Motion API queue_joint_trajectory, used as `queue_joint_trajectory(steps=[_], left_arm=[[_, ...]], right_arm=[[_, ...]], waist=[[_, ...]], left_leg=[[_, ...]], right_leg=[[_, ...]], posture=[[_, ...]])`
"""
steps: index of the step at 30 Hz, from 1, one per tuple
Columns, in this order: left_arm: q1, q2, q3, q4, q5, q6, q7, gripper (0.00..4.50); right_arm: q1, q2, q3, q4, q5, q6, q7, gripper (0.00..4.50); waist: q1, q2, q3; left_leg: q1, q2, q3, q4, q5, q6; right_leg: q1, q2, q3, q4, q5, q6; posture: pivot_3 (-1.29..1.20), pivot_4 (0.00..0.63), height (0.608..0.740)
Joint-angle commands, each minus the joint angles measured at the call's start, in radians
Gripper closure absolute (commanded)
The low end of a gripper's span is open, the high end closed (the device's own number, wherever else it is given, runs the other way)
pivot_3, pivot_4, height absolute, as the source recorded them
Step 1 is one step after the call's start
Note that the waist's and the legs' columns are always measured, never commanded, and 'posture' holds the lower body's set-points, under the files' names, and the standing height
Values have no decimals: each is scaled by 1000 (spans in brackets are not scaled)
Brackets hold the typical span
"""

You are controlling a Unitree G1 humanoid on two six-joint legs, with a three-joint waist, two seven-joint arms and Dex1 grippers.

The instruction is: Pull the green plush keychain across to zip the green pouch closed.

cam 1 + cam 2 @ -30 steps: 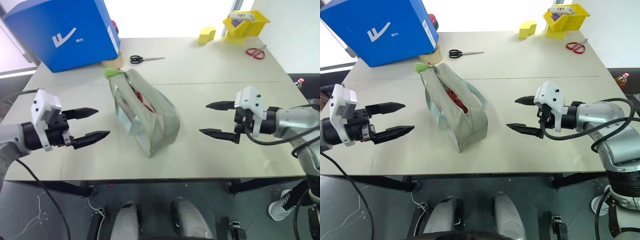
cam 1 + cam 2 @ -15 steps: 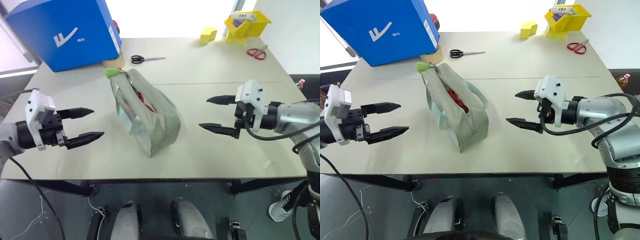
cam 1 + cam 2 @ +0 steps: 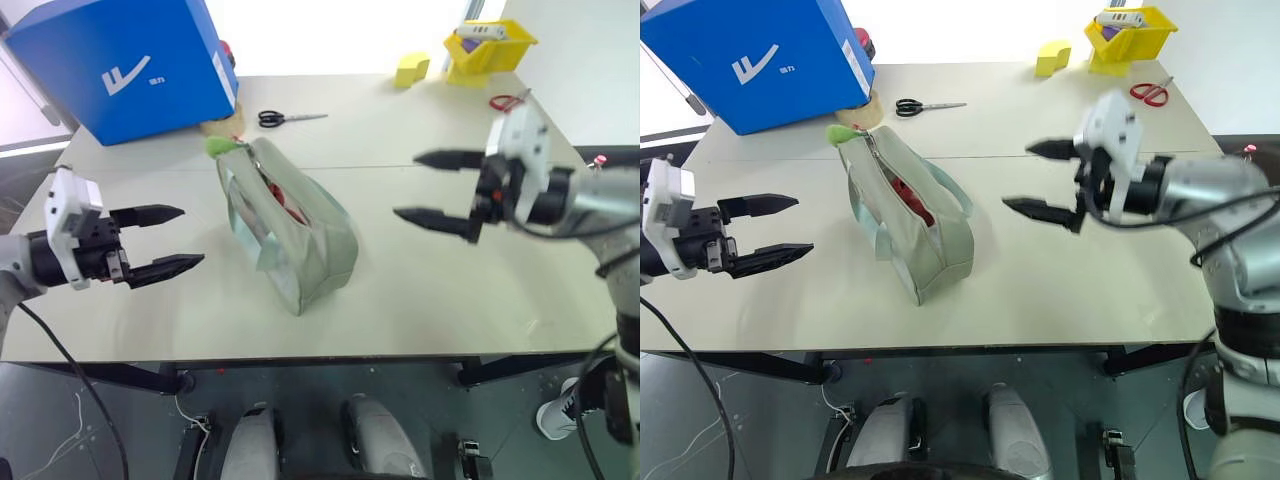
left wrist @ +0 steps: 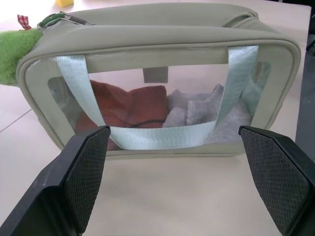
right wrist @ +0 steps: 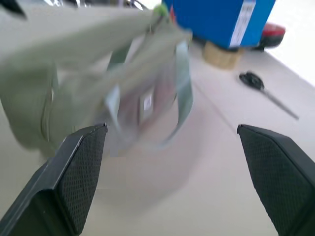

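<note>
Right pincer (image 3: 432,187) risen, empty | both pincers gaping, left (image 3: 172,239) | one green pouch (image 3: 290,230), one green plush keychain (image 3: 222,147)

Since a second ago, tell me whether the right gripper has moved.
Yes. The right gripper has risen and drifted toward the far side, now showing level with the table seam instead of nearer than it, open and empty.

I see a pale table (image 3: 420,300) with a seam across it. At the far left stands a big blue box (image 3: 125,65) with a white logo, and a roll of tape (image 3: 218,126) sits just at its near right corner. Black-handled scissors (image 3: 290,118) lie near that. At the far right I make out a yellow block (image 3: 411,70), a yellow bin (image 3: 488,48), and red-handled scissors (image 3: 1150,92) nearer.
</note>
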State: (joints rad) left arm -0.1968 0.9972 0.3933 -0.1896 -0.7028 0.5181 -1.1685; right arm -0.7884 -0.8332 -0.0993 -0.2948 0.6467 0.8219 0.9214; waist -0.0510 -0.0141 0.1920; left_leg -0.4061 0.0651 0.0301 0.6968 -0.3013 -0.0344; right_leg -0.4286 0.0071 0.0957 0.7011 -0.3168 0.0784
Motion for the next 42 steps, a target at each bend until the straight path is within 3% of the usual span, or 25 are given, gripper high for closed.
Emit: queue_joint_trajectory(steps=[1,5,11,18,25,28,34,37,42], left_arm=[[-42,-3,-22,23,17,-34,-17,40],[-88,-7,-48,66,26,-48,-45,40],[-126,17,-50,129,24,-67,-129,40],[-125,10,-49,127,36,-71,-137,40],[-127,-2,-56,113,38,-66,-123,40],[-122,-2,-51,106,39,-65,-119,0],[-124,-3,-55,109,48,-74,-116,0],[-126,-5,-57,111,53,-78,-116,0],[-130,-9,-60,119,57,-84,-119,0]], right_arm=[[-190,84,78,39,71,214,-80,108],[-430,290,168,205,63,498,-228,108],[-640,510,178,421,13,715,-362,108],[-671,647,222,475,-39,784,-434,108],[-628,700,288,466,-67,769,-447,108],[-622,701,299,465,-72,747,-434,1316],[-640,663,332,430,-72,712,-387,4470],[-659,564,387,372,-58,649,-281,4470],[-697,315,548,322,-154,349,11,4470]], waist=[[-2,0,0],[-11,0,0],[-19,0,0],[-21,-1,-1],[-22,-1,-1],[-22,-1,-1],[-23,-1,-1],[-21,-1,-1],[-20,-1,0]], left_leg=[[0,0,0,0,0,0],[-1,1,0,-1,0,0],[-7,0,1,-2,0,0],[-12,0,1,-3,1,-1],[-12,0,0,-2,1,-1],[-12,0,0,-2,1,-1],[-12,0,0,-2,1,-1],[-13,0,0,-2,1,-1],[-16,-1,-1,-1,1,-1]], right_leg=[[0,0,0,0,0,0],[-2,0,0,0,0,0],[-9,-2,0,0,0,0],[-14,-2,-1,1,0,0],[-14,-2,-1,1,0,0],[-14,-2,-1,1,0,0],[-14,-2,-1,1,0,0],[-14,-2,-1,1,0,0],[-15,-2,-2,-1,0,0]], posture=[[0,150,737],[0,150,737],[0,150,737],[0,150,737],[0,150,737],[0,150,737],[0,150,737],[0,150,737],[0,150,737]])
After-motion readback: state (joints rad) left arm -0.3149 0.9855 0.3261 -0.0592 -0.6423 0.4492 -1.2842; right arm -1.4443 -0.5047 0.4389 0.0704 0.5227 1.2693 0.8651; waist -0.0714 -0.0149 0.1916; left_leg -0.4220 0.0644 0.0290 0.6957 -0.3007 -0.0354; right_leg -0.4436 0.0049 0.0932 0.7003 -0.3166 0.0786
